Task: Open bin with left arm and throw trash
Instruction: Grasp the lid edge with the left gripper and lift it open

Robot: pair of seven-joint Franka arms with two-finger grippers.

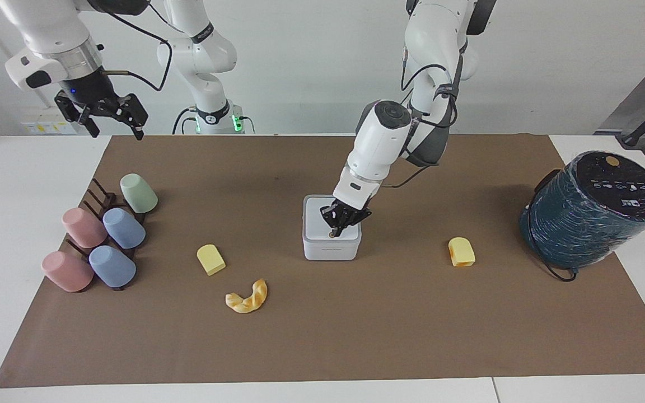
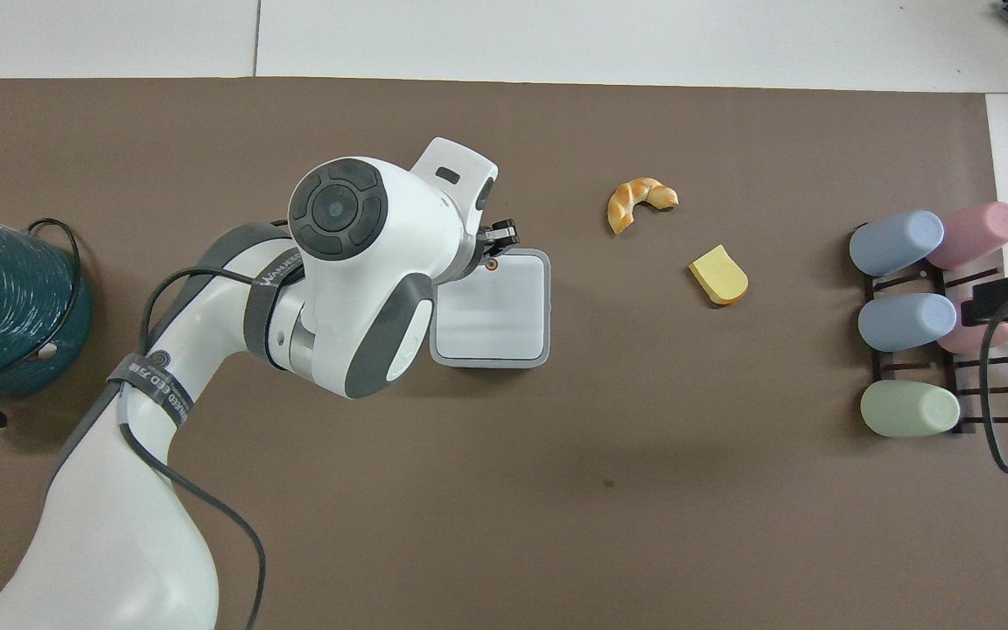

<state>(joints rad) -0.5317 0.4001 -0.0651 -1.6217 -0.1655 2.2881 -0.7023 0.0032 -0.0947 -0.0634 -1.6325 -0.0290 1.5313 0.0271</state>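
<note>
The white square bin [image 1: 322, 246] stands mid-mat with its lid down; it also shows in the overhead view [image 2: 504, 315]. My left gripper [image 1: 334, 231] is shut and points down, its tip on the lid at the orange dot [image 2: 492, 262]. One pale yellow block [image 1: 210, 259] and the golden croissant [image 1: 247, 296] lie toward the right arm's end. Another yellow block [image 1: 461, 251] lies toward the left arm's end; my left arm hides it in the overhead view. My right gripper [image 1: 112, 118] waits open, high over the table's edge by the cups.
A dark rack with several pastel cups [image 1: 104, 235] sits at the right arm's end of the brown mat [image 1: 322, 336]. A big dark teal wrapped cylinder [image 1: 594, 210] with a black cable stands at the left arm's end.
</note>
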